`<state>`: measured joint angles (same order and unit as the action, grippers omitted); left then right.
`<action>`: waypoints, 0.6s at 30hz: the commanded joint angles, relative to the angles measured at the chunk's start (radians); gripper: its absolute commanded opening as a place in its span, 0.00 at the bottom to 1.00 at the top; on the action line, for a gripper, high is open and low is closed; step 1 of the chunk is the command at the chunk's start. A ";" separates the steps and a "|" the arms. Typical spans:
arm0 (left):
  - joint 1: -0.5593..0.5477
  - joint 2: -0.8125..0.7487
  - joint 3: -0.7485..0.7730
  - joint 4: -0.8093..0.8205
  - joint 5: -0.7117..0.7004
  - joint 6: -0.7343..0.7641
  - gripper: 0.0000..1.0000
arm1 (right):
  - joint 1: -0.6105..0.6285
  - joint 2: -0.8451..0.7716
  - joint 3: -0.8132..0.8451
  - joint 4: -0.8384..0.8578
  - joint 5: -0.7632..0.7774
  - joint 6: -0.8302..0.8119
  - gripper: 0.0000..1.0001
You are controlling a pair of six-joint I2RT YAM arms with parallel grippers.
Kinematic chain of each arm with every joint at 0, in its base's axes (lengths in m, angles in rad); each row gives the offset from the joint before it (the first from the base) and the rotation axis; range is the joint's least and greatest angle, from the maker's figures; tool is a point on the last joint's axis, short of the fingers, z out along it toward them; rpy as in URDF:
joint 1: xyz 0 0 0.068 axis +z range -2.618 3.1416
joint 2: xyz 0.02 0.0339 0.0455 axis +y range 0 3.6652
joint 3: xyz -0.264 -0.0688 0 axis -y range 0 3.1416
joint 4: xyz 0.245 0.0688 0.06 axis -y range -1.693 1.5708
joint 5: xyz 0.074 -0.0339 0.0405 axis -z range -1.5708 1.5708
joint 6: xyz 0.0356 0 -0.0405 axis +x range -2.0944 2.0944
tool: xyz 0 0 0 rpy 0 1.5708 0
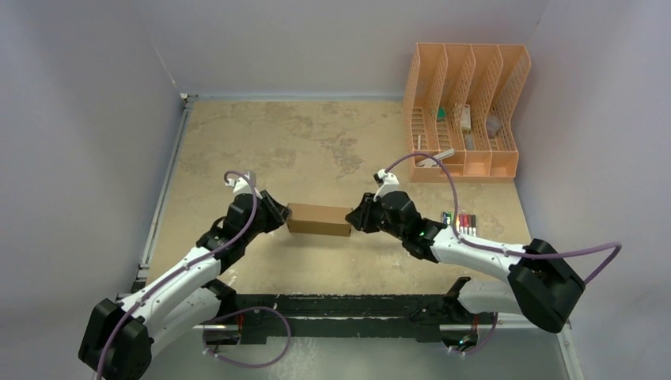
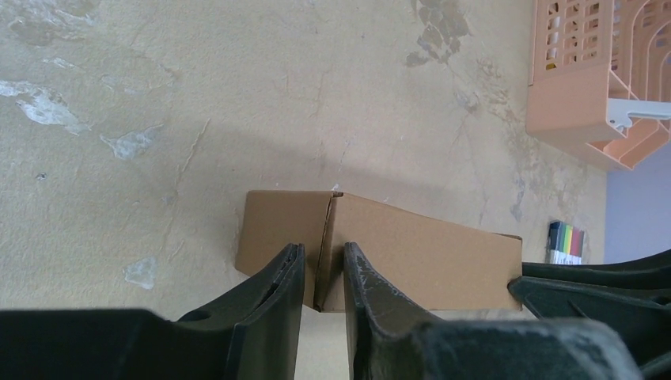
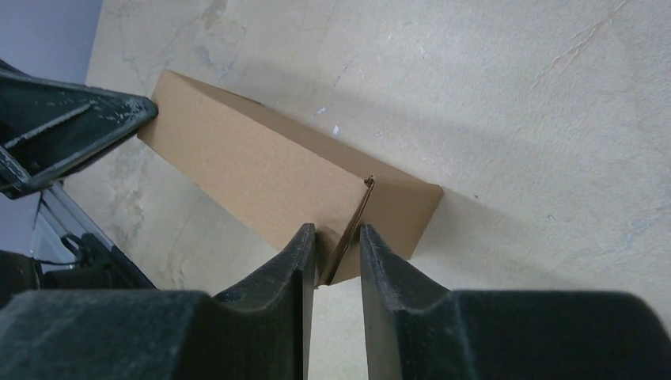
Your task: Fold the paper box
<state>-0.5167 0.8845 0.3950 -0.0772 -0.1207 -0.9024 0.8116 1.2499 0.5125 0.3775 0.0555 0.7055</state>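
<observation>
left gripper [image 2: 323, 257] narrow, pinching the corner edge at one end of the paper box [image 2: 427, 253]; right gripper [image 3: 338, 237] narrow too, pinching the edge at the opposite end. Box is a closed brown carton, lengthwise between the two grippers, mid table [image 1: 301, 142]. Marker pack [image 1: 461, 222] just beside the right arm, orange file rack [image 1: 467, 111] far right corner, well apart from box

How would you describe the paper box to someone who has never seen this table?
On the beige table, look at the middle. A small carton lies there between the left claw and the right claw. It is plain brown cardboard, unlike the orange file rack and the coloured markers.
</observation>
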 commanded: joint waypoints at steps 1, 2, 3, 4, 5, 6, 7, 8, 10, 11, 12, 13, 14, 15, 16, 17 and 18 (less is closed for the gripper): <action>-0.003 -0.031 -0.019 -0.131 0.025 0.029 0.25 | 0.013 -0.054 0.027 -0.223 -0.003 -0.109 0.29; -0.003 -0.045 -0.003 -0.145 0.019 0.036 0.28 | 0.013 -0.072 0.054 -0.252 0.006 -0.123 0.34; -0.003 -0.059 0.014 -0.162 0.005 0.046 0.30 | 0.014 -0.087 0.081 -0.286 0.031 -0.138 0.39; -0.003 -0.070 0.033 -0.182 -0.009 0.052 0.34 | 0.013 -0.102 0.112 -0.315 0.054 -0.150 0.44; -0.003 -0.079 0.054 -0.200 -0.024 0.059 0.39 | 0.014 -0.114 0.138 -0.343 0.075 -0.162 0.50; -0.003 -0.086 0.077 -0.224 -0.045 0.065 0.42 | 0.014 -0.122 0.164 -0.363 0.092 -0.174 0.56; -0.003 -0.089 0.108 -0.244 -0.062 0.067 0.46 | 0.014 -0.127 0.190 -0.373 0.103 -0.188 0.61; -0.003 -0.091 0.130 -0.260 -0.073 0.071 0.48 | 0.014 -0.128 0.214 -0.401 0.099 -0.211 0.65; -0.003 -0.086 0.161 -0.272 -0.073 0.076 0.51 | 0.014 -0.112 0.272 -0.439 0.081 -0.261 0.69; -0.003 -0.082 0.169 -0.274 -0.065 0.075 0.51 | 0.013 -0.098 0.300 -0.456 0.063 -0.290 0.70; -0.003 -0.076 0.174 -0.274 -0.055 0.072 0.52 | 0.013 -0.081 0.328 -0.468 0.037 -0.330 0.69; -0.003 -0.069 0.176 -0.271 -0.039 0.069 0.52 | 0.013 -0.063 0.356 -0.480 0.001 -0.371 0.67; -0.003 -0.061 0.174 -0.265 -0.027 0.065 0.52 | 0.014 -0.040 0.388 -0.493 -0.037 -0.429 0.63; -0.003 -0.052 0.168 -0.259 -0.018 0.062 0.52 | 0.014 -0.016 0.426 -0.503 -0.076 -0.474 0.62; -0.002 -0.048 0.159 -0.254 -0.006 0.059 0.51 | 0.013 0.008 0.455 -0.519 -0.107 -0.506 0.62; -0.003 -0.043 0.150 -0.251 0.000 0.056 0.50 | 0.014 0.045 0.485 -0.532 -0.135 -0.535 0.62; -0.003 -0.042 0.139 -0.250 0.006 0.052 0.49 | 0.014 0.072 0.512 -0.539 -0.170 -0.568 0.63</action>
<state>-0.5179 0.8291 0.5350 -0.3313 -0.1482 -0.8532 0.8207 1.2343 0.9054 -0.0853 0.0326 0.3382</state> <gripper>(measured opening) 0.508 0.622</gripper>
